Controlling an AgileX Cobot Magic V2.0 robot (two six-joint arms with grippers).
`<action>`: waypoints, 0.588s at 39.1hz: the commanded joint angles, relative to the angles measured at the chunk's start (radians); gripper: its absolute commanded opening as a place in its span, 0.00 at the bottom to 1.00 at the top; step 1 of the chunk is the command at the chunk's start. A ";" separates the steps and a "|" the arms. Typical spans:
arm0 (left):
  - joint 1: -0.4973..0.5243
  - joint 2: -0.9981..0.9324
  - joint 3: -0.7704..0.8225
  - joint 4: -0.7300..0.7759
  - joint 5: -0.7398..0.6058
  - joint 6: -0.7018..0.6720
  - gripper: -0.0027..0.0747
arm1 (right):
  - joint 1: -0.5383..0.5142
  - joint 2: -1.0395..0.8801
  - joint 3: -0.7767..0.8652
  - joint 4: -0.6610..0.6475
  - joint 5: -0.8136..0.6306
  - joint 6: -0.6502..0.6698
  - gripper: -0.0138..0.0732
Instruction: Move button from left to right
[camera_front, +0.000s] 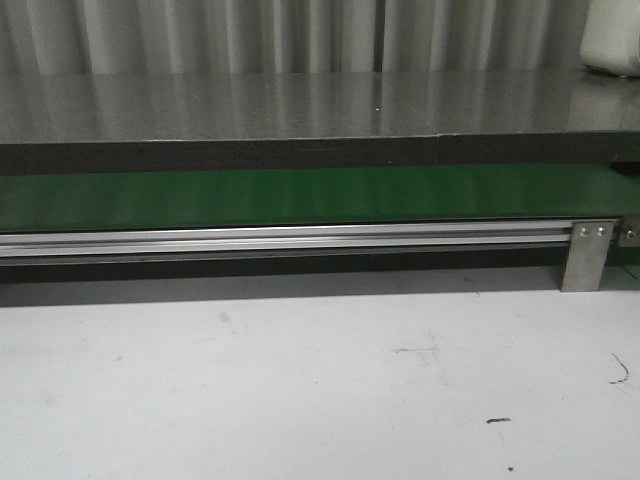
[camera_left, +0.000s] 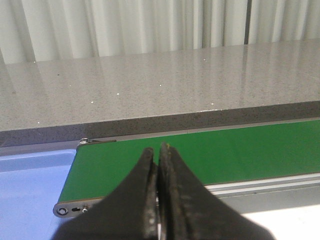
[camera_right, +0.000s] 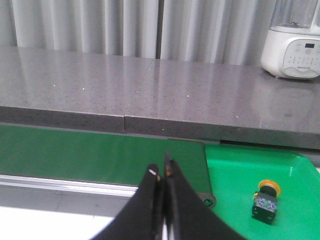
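Now the button lies in the green tray right of the belt, both grippers closed and empty.

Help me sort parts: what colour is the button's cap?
Orange-yellow, on the black button; the right wrist view shows it best.

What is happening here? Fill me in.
Nothing is being handled right now. Both the left gripper and the right gripper are shut and empty, each back from the green belt. The button sits in the green tray past the belt's right end, so the move looks done. The front view shows only the bare belt and the grey counter behind it.
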 joint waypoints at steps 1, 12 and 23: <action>-0.005 0.011 -0.025 -0.015 -0.087 -0.011 0.01 | 0.003 0.013 -0.026 0.001 -0.073 -0.011 0.08; -0.037 -0.117 0.118 0.095 -0.098 -0.199 0.01 | 0.003 0.013 -0.026 0.001 -0.073 -0.011 0.08; -0.016 -0.139 0.316 0.095 -0.283 -0.199 0.01 | 0.003 0.014 -0.026 0.001 -0.073 -0.011 0.08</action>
